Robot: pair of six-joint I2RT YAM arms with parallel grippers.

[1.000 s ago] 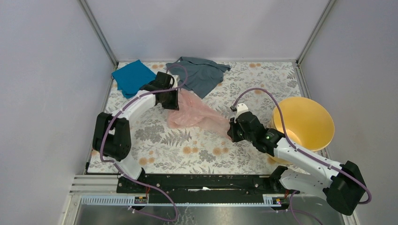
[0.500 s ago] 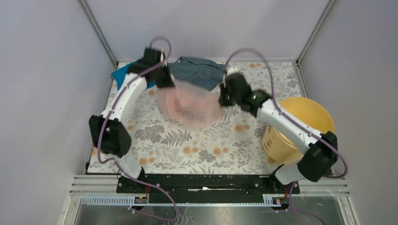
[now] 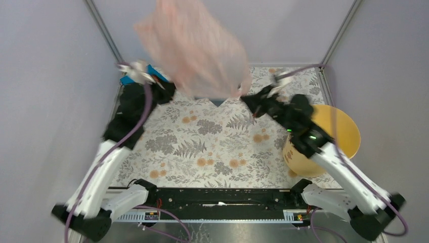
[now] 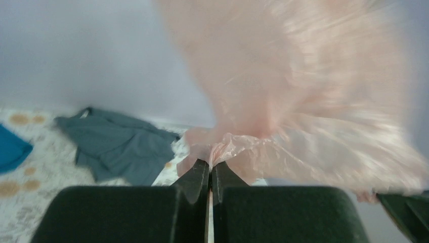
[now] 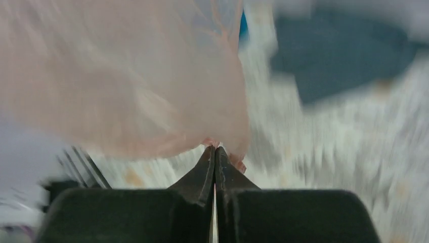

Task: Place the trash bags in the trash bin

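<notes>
The trash bag point(image 3: 195, 45), a thin pale pink film, billows high in the air above the far side of the table, blurred by motion. My left gripper point(image 3: 170, 90) is shut on its left lower edge, and my right gripper point(image 3: 247, 100) is shut on its right lower corner. In the left wrist view the film point(image 4: 303, 101) bunches out from between my closed left gripper point(image 4: 210, 164). Seen from the right wrist, the bag point(image 5: 126, 76) hangs from my closed right gripper point(image 5: 214, 149). The trash bin point(image 3: 351, 132), a round yellow-orange bucket, stands at the right, partly behind my right arm.
A teal cloth point(image 3: 127, 79) lies at the far left corner, mostly hidden by my left arm. A grey cloth point(image 4: 121, 147) lies at the far middle, with only a tip point(image 3: 217, 102) showing under the bag from above. Grey walls close in three sides.
Both arms have swung up, lifting the bag off the table and flinging it open in the air. Both grippers stay shut on it.
</notes>
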